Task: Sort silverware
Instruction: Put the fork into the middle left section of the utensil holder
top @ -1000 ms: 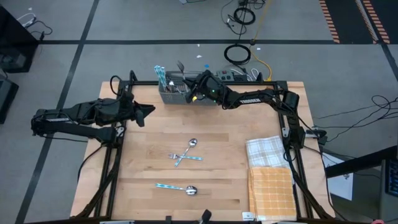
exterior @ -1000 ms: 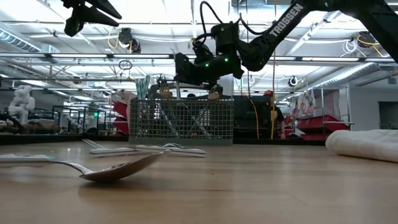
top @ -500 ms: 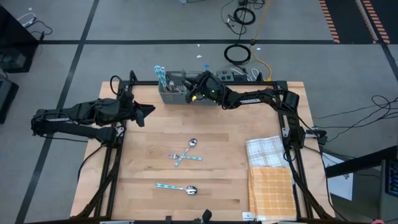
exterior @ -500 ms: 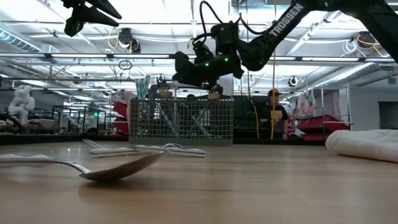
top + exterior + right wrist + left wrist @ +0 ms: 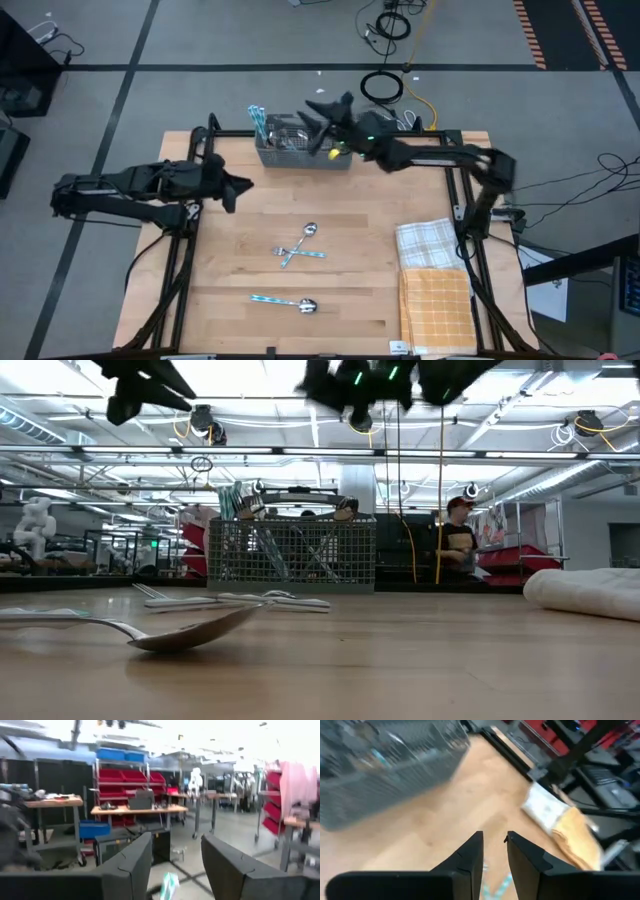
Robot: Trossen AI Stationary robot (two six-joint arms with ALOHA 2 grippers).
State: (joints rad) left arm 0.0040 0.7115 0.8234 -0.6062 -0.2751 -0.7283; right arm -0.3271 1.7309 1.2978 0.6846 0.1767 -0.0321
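Silver spoons (image 5: 300, 243) lie on my bench (image 5: 350, 290). My right claw (image 5: 318, 108) hangs released above the mesh basket (image 5: 300, 150). My left claw (image 5: 240, 183) hangs empty, slightly parted.

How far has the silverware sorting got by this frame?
Done: several pieces stand in the basket. In hand: nothing; the right hand is open above the basket, the left hand empty over the table's left. Left: a crossed pair and a spoon on the table.
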